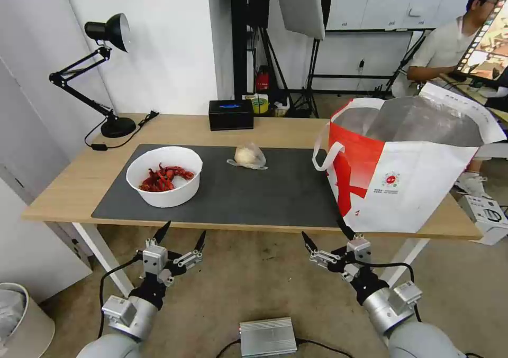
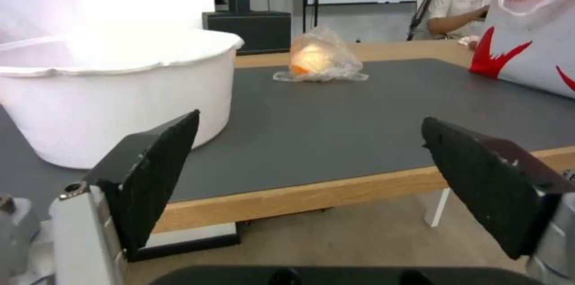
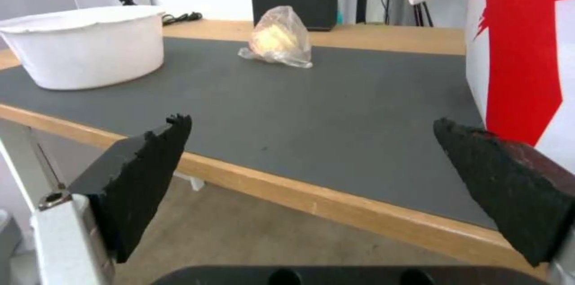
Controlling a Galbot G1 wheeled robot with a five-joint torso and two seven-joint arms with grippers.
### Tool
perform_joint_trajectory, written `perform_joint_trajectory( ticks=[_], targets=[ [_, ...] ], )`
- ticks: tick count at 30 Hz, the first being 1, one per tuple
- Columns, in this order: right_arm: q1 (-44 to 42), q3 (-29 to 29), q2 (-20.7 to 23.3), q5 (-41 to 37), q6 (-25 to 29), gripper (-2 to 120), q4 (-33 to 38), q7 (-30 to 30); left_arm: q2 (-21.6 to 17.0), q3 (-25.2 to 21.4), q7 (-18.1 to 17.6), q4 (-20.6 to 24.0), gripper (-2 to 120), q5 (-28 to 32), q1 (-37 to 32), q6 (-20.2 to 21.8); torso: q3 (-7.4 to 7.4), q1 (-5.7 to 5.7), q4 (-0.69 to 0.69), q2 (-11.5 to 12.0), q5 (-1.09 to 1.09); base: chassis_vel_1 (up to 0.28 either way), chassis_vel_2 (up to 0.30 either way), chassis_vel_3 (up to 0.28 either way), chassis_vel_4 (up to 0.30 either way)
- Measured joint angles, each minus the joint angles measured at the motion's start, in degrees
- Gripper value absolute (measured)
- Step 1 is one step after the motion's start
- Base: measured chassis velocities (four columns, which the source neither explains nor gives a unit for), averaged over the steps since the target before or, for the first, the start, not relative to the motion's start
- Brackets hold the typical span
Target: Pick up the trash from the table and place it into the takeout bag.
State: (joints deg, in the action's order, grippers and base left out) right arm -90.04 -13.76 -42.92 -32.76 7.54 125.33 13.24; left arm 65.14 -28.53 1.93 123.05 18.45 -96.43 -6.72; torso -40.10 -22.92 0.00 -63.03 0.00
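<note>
Nearest me, my left tool and my right tool are held level in front of the counter's front edge, a little higher than its top, over a tan floor, each with its two dark fingers spread wide and holding nothing. A small silver box lies on the floor between my arms.

The counter is a long light-wood top on white legs, its long axis running left to right across my view. One large dark grey mat covers most of it, long side along the same line.

On the mat's left part stands one white bowl, upright, mouth up, with red shells heaped inside. Farther back, near the mat's middle and close to its far edge, lies one clear bag holding a beige lump, well apart from the bowl; its loose plastic trails toward my left.

At the right end stands one takeout bag, white and red, upright with its mouth open upward, silver lining showing, a white loop handle hanging on its left side and a small round red logo facing me. Its base overlaps the mat's right edge.

At the counter's far side sit one black rectangular box and, at the far left corner, one black desk lamp. Behind are a white wall and dark stands.
</note>
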Motion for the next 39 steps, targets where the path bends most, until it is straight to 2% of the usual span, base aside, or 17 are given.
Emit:
perform_joint_trajectory(
  ticks=[20,37,39],
  targets=[
    [1.3,0.3,-1.3,-0.1,-1.1,100,0.3,0.6,0.0,0.2,0.0,-0.3,100,0.5,0.5,0.0,0.0,0.0,-0.01,0.0,0.0,0.0,0.0,0.0,0.0],
    [19.3,7.0,-1.7,-7.6,-11.2,100,0.9,4.0,-1.0,-0.3,-0.1,-0.1,100,0.8,0.4,-0.4,-0.01,-0.01,0.02,0.0,-0.01,0.0,0.0,0.0,0.0],
    [21.4,7.5,-1.7,-8.7,-12.4,100,0.0,4.0,-1.7,0.1,-0.2,-0.2,100,1.3,0.9,-0.4,-0.01,-0.01,-0.03,0.0,-0.01,0.0,0.0,0.0,0.0]
  ],
)
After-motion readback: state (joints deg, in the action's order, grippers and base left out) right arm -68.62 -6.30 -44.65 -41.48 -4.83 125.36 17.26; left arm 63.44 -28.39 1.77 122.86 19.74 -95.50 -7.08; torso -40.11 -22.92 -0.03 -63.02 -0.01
